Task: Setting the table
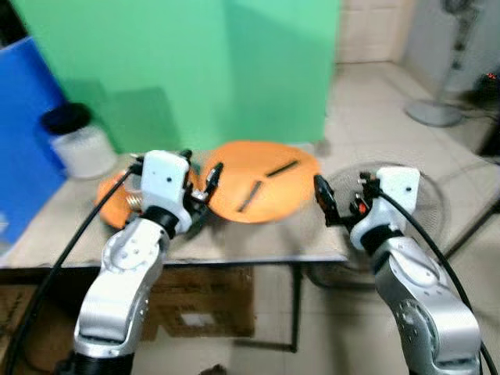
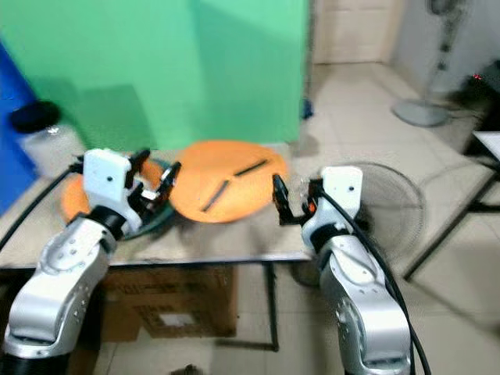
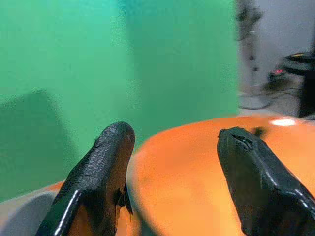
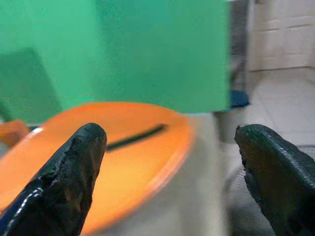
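A large round orange plate lies on the beige table, with two dark strips lying apart on it. My left gripper hovers open at the plate's left edge, above a dark-rimmed bowl, with nothing between its fingers. A smaller orange dish sits behind that arm. My right gripper stands open just off the plate's right edge, near the table's corner, holding nothing. In the right wrist view the plate and one dark strip lie ahead of the spread fingers.
A white jar with a black lid stands at the table's back left, beside a blue panel. A green screen rises behind the table. A wire fan cage sits on the floor at the right, and cardboard boxes are under the table.
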Tool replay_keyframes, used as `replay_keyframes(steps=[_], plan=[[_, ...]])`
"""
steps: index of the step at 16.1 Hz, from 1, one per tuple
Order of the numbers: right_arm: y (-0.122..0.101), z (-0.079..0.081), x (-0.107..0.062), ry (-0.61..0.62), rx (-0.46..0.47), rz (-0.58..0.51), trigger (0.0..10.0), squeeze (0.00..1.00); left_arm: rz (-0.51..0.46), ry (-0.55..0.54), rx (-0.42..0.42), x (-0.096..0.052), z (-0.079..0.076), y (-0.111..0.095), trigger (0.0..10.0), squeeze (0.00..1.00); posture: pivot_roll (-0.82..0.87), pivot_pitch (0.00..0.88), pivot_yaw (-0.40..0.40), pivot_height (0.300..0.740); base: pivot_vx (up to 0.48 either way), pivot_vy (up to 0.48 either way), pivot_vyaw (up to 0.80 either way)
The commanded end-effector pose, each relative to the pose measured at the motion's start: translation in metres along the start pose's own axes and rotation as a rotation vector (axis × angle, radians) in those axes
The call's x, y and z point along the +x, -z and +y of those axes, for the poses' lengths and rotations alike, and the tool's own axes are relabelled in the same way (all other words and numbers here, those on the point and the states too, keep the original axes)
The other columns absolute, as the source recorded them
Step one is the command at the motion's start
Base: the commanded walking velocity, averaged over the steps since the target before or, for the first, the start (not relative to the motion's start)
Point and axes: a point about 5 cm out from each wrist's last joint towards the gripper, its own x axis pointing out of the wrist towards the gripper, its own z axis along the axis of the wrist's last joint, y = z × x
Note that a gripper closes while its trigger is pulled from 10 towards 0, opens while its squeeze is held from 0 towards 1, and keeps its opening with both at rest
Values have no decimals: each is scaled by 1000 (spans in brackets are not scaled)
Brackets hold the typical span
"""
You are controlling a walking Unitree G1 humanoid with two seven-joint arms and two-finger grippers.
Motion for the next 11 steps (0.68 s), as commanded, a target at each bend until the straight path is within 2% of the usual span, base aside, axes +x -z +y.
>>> replay_keyframes(steps=[1,4,5,6,8,9,11], plan=[[-2,6,3,-22,6,-10,10000,0,-7,-22,12,0,7,-3,10000,0,124,0,83,727,345,0,0],[-5,5,6,-16,63,-11,10000,0,-14,-12,13,1,6,-3,10000,0,119,0,83,727,195,0,0],[-6,4,6,-19,93,-13,10000,114,-13,-11,15,0,6,-3,10000,0,119,0,83,727,0,0,0],[-6,2,9,-19,160,14,10000,1000,-7,-15,23,1,9,-3,10000,0,118,0,82,727,0,0,0],[0,-5,15,7,238,113,10000,1000,-5,-13,32,2,13,-3,10000,0,118,0,82,727,0,0,0],[4,-10,20,36,301,190,10000,1000,-3,24,34,1,12,-3,10000,0,116,0,83,727,0,0,0],[0,-15,30,35,415,239,10000,1000,2,152,14,-4,6,-4,10000,0,119,0,81,727,0,0,0]])
